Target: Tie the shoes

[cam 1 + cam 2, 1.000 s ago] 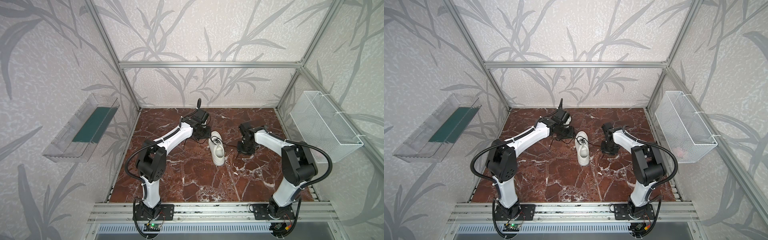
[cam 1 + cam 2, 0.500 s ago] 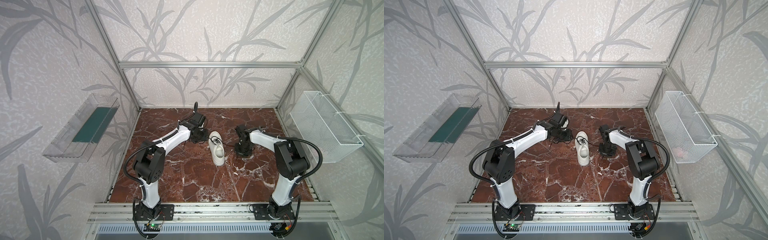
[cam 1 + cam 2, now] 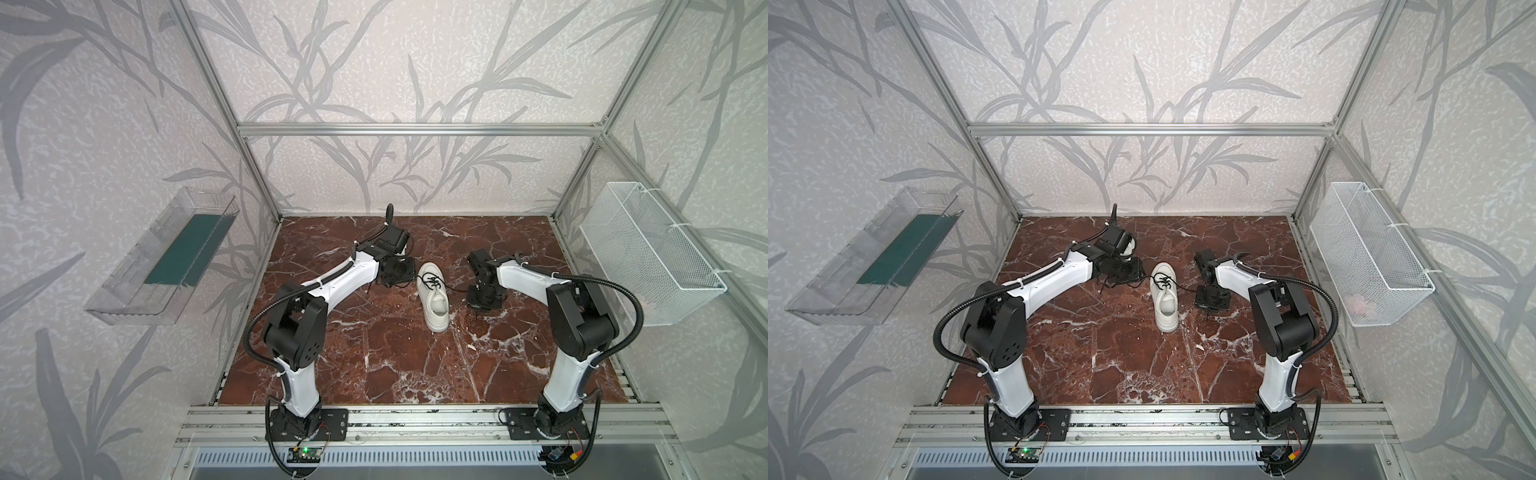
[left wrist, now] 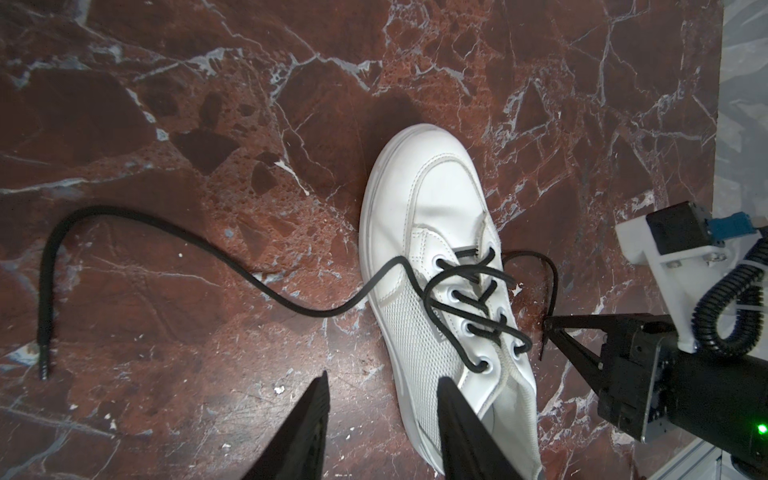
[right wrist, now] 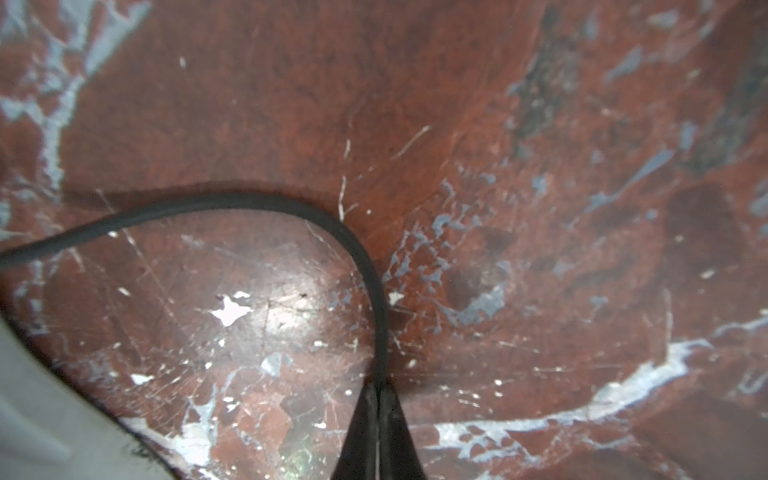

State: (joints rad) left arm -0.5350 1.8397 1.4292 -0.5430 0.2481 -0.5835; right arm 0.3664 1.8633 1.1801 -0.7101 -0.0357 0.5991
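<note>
Your white sneaker (image 3: 432, 297), smooth at the toe, meshed along the side and thick-soled, lay just beyond the middle of the red marble bench (image 3: 374, 365), toe toward the far edge. Your right fingers (image 5: 365, 432) were pinched shut on one round black lace (image 5: 249, 203) just right of it. Your left fingers (image 4: 307, 428) stood apart over its left side, and the other lace (image 4: 249, 274) snaked loose leftward. The bench's near half lay bare.
</note>
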